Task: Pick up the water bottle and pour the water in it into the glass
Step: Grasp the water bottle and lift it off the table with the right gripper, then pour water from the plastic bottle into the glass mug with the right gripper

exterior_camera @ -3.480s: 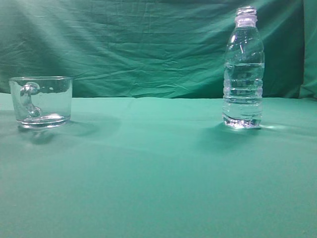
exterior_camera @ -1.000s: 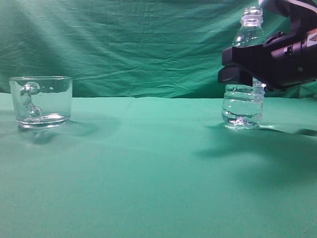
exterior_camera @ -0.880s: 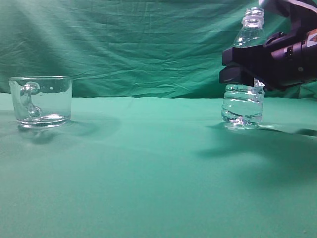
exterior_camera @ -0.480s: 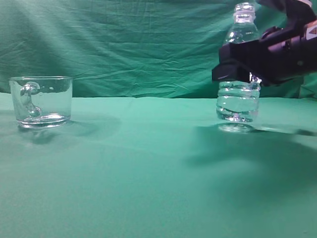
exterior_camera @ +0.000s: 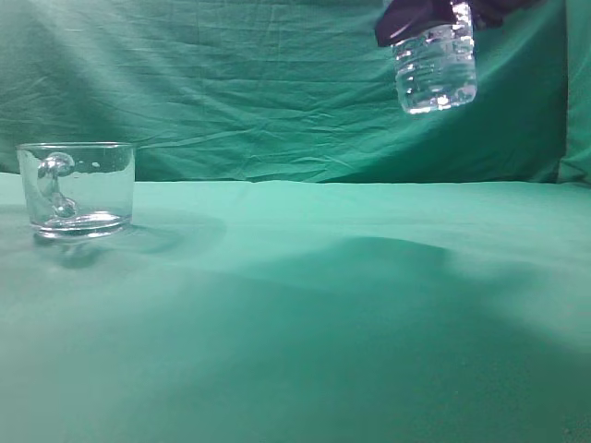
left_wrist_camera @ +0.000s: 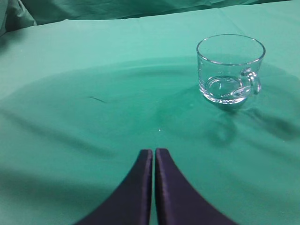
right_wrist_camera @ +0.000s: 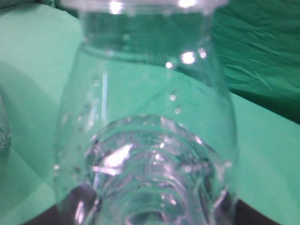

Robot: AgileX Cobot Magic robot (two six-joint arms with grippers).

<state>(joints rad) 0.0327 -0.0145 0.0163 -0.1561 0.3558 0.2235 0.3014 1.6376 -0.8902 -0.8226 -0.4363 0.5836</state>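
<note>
**Two pincers, one bottle in the air**

One pincer, the right pincer, shows only as a dark shape at the top edge of the exterior view, clamped around the water bottle. Only the ribbed lower body of the bottle hangs below it there, well above the green desk and on the right half of that view; the neck is cut off by the frame. The bottle's base tilts slightly. The water fills the visible lower part, clear and glinting. In the right wrist view the bottle fills nearly the whole picture, shoulder and ribs seen from very close, with small droplets on the inside wall and dark pincer parts at either lower corner beside it.

The glass stands upright on the desk at the far left of the exterior view, well apart from the bottle, its curved handle on the near left side. It looks empty. The left wrist view shows the same glass to the upper right, its handle pointing right, standing on the green cloth.

The left pincer sits low in its own view, its two dark fingers pressed together with nothing between them, well short of the glass.

A wrinkled green backdrop hangs behind the desk.
</note>
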